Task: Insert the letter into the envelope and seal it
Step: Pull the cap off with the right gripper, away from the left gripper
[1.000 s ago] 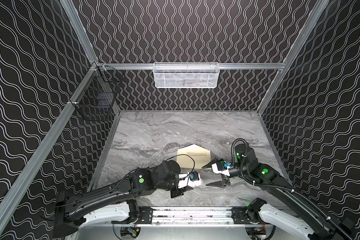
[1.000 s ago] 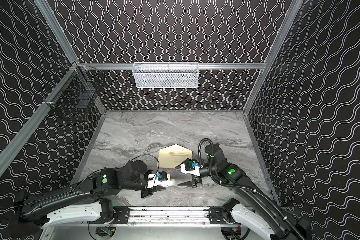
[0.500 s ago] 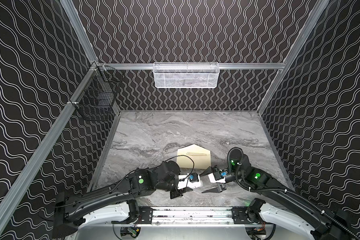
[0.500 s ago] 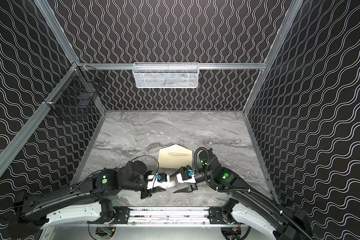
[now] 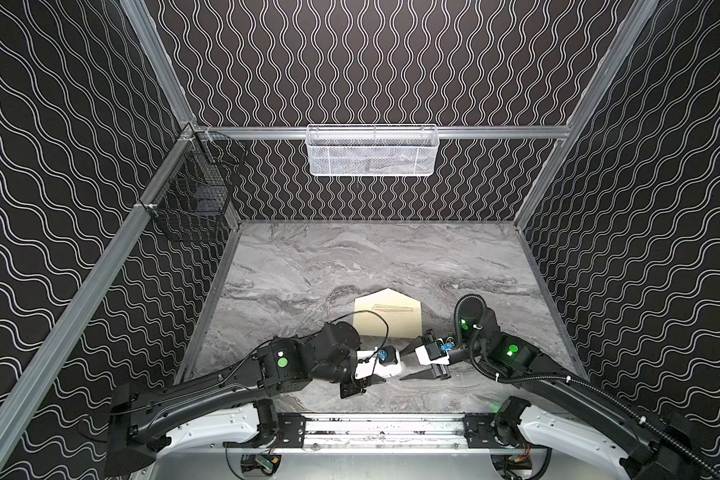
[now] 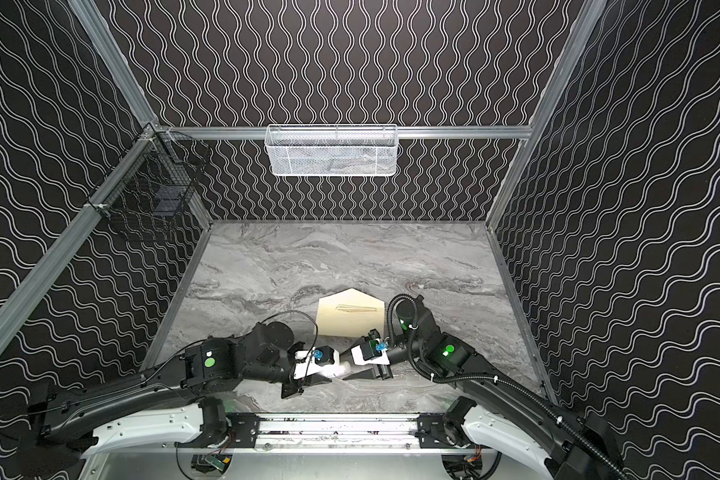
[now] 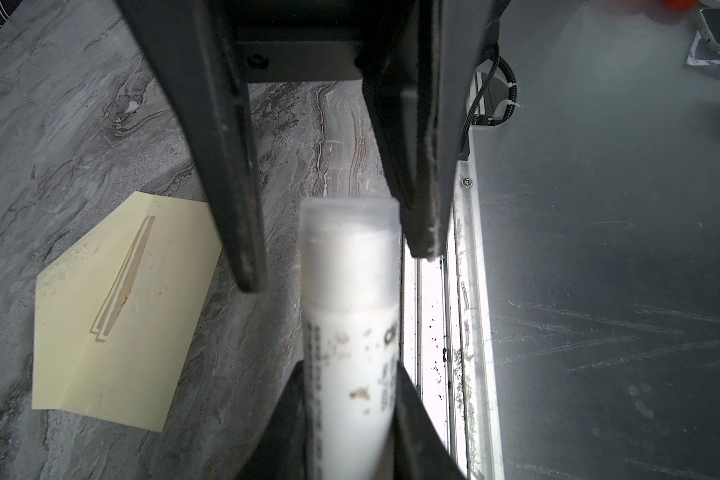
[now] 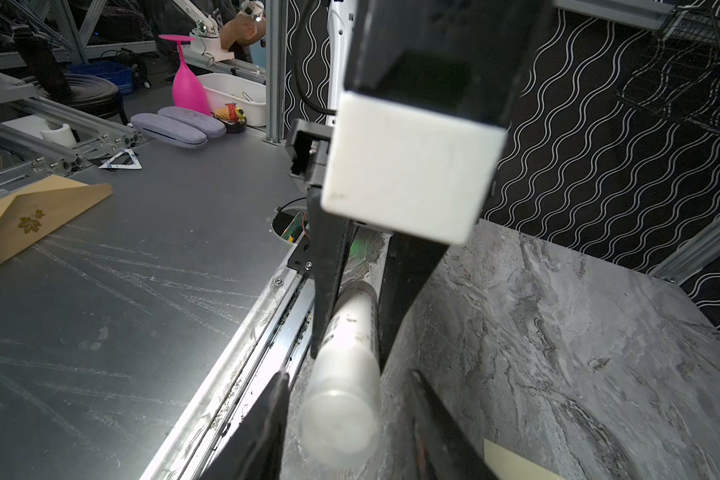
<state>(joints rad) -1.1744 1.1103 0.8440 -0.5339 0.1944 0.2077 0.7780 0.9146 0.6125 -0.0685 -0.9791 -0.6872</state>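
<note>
The cream envelope (image 5: 387,322) (image 6: 350,324) (image 7: 117,353) lies flat mid-table, its pointed flap open toward the back wall. A tan strip of the letter (image 7: 125,274) (image 5: 393,308) shows at its mouth; the rest is hidden inside. In front of it, my left gripper (image 5: 385,371) (image 7: 350,374) is shut on a white glue stick (image 7: 350,316) (image 8: 350,332) (image 6: 341,369), held level and pointing right. My right gripper (image 5: 408,365) (image 6: 346,366) (image 8: 350,378) is open, one finger on each side of the stick's clear cap with small gaps.
The table's front metal rail (image 5: 383,428) runs just below both grippers. A white mesh basket (image 5: 373,151) hangs on the back wall and a black wire basket (image 5: 192,203) on the left wall. Bare marble table (image 5: 350,257) lies behind the envelope.
My right gripper has moved forward and left, from beside the envelope to the stick's capped end, and its jaws have narrowed. The left gripper and the stick have stayed put.
</note>
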